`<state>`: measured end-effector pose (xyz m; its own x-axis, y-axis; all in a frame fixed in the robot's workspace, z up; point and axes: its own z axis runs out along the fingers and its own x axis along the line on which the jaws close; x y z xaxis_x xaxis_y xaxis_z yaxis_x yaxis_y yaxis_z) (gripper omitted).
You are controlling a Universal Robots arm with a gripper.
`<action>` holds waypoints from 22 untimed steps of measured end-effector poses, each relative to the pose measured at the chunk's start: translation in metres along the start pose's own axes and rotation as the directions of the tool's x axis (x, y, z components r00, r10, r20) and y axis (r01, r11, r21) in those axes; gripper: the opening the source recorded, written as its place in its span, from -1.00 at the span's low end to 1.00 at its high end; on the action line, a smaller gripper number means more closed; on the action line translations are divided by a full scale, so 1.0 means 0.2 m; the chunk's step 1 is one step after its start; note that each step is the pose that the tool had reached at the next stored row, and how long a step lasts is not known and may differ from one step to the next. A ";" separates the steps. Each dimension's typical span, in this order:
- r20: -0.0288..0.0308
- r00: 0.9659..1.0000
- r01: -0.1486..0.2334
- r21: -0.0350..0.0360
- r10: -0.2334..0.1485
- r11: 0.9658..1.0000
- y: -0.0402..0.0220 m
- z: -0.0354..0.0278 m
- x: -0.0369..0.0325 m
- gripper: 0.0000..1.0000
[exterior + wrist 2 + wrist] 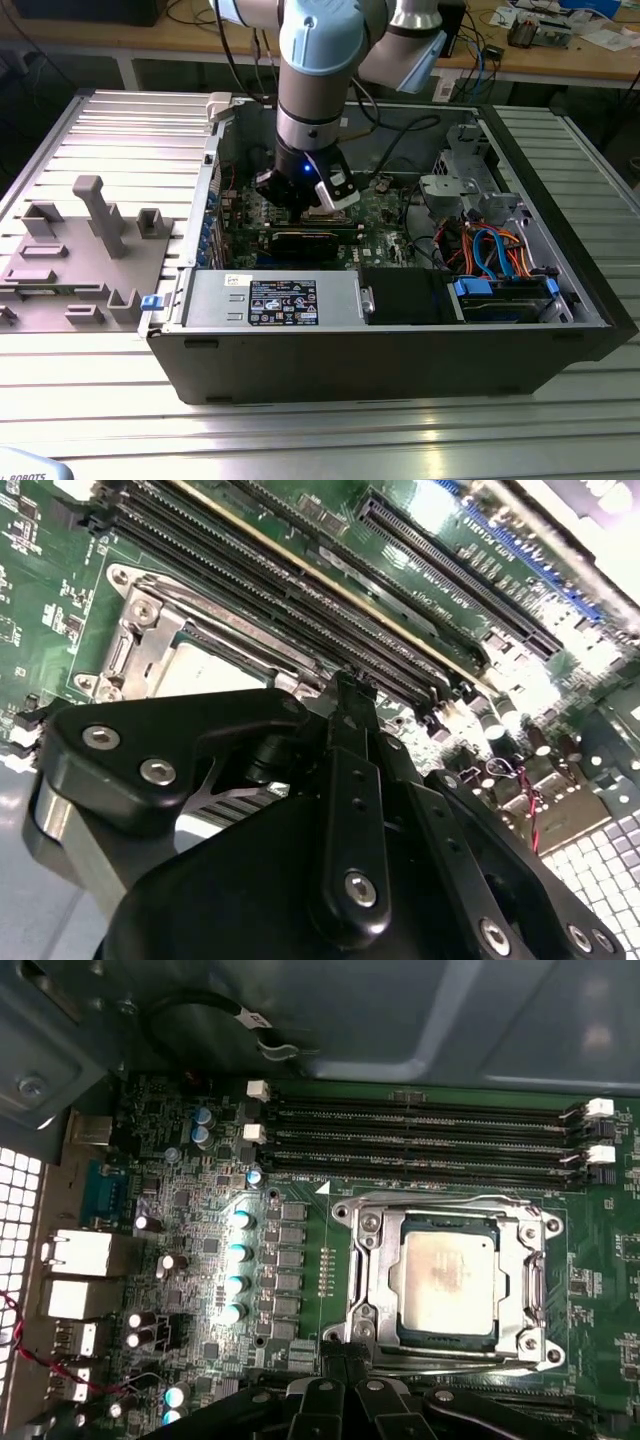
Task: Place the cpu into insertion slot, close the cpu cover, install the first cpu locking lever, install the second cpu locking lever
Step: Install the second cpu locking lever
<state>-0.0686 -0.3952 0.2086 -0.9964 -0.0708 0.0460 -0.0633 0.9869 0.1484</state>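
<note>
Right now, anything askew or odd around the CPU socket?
Nothing stands out. In the first wrist view the cpu sits square in the insertion slot, the cpu cover lies flat around it, and the memory slots look straight.

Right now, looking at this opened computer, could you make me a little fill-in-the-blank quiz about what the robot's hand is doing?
1. The cpu lies inside the ____, under the closed cover.
2. The motherboard is coloured ____.
3. The hand hangs inside the open computer ____.
4. The long memory slots beside the cover are coloured ____.

Missing words: slot; green; case; black
</note>
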 end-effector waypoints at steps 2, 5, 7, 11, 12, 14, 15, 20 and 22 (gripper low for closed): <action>0.000 1.000 0.002 -0.012 -0.002 1.000 -0.003 0.017 0.000 -0.79; 0.002 1.000 0.005 -0.037 -0.005 0.999 -0.005 0.036 -0.001 -0.79; 0.002 1.000 0.006 -0.041 -0.006 0.999 -0.006 0.041 -0.001 -0.79; 0.002 1.000 0.006 -0.039 -0.006 0.999 -0.007 0.045 -0.001 -0.79; 0.003 1.000 0.006 -0.038 -0.006 0.999 -0.006 0.042 -0.001 -0.79; 0.002 1.000 0.006 -0.032 -0.006 0.999 -0.003 0.015 0.000 -0.79; 0.002 1.000 0.006 -0.029 -0.006 1.000 -0.001 0.004 -0.001 -0.79; -0.007 1.000 0.002 0.034 -0.001 0.999 0.005 -0.017 -0.066 -0.79; -0.014 1.000 0.000 0.055 0.001 0.999 0.008 -0.018 -0.109 -0.79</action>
<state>-0.0467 -0.3925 0.2115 -0.9956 -0.0719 0.0602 -0.0661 0.9934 0.0941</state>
